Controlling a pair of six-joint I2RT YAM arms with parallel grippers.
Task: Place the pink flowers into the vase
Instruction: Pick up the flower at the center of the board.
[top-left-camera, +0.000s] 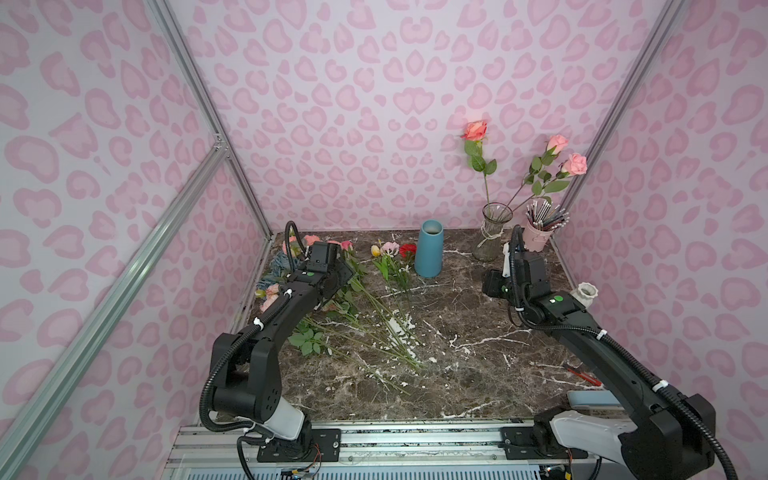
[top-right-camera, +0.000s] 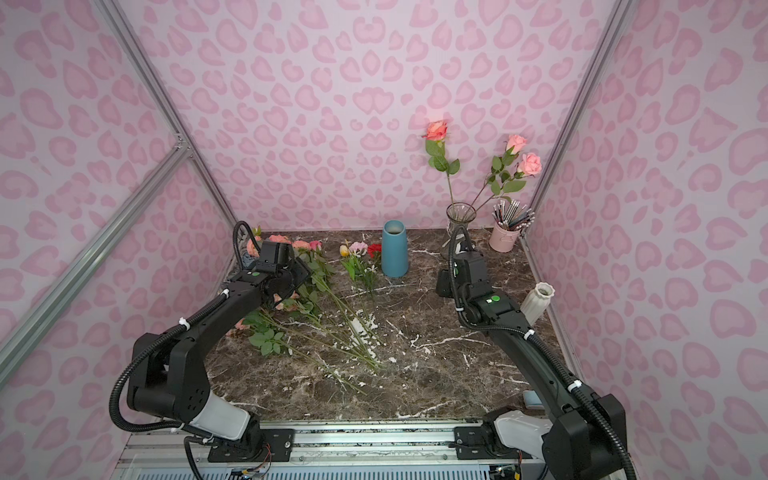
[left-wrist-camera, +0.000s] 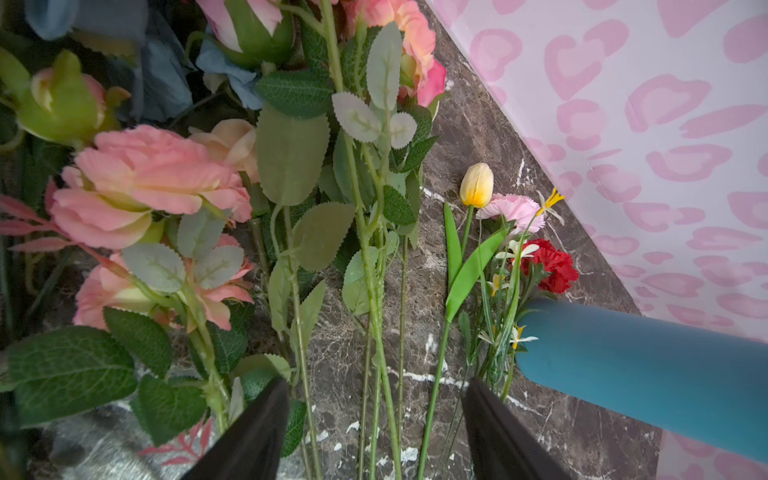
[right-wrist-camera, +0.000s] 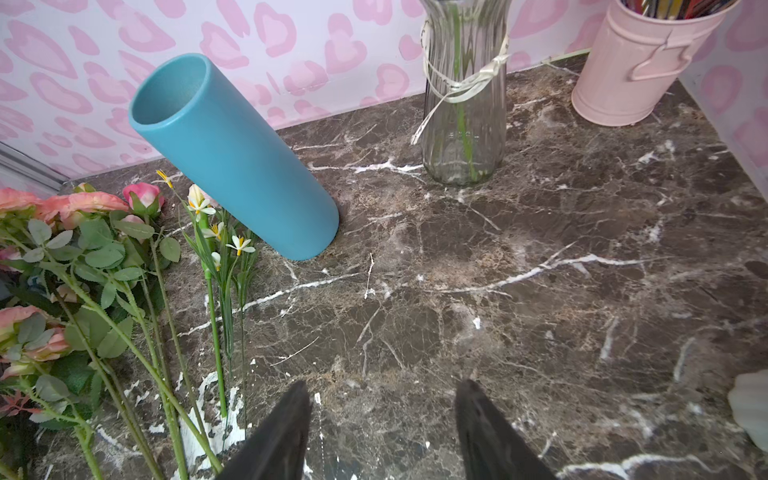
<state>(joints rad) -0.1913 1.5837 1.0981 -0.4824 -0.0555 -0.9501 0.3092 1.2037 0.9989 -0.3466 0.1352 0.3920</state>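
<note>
The left gripper (left-wrist-camera: 374, 384) hangs with its jaws wide apart, straddling several green stems (left-wrist-camera: 376, 291) without pinching them. It is over the pink flowers (left-wrist-camera: 145, 183), which lie heaped on the table's far left side. Just beside those stems lie a yellow tulip (left-wrist-camera: 476, 185) and a red carnation (left-wrist-camera: 552, 266), then the upright blue vase (top-left-camera: 430, 249). The right gripper (right-wrist-camera: 382, 384) is likewise spread and empty above the bare marble table (right-wrist-camera: 540, 291). Beyond it, at the back right, the glass vase (top-left-camera: 492, 232) holds three pink roses (top-left-camera: 475, 130). A pink pencil bucket (top-left-camera: 538, 237) stands just beside it.
</note>
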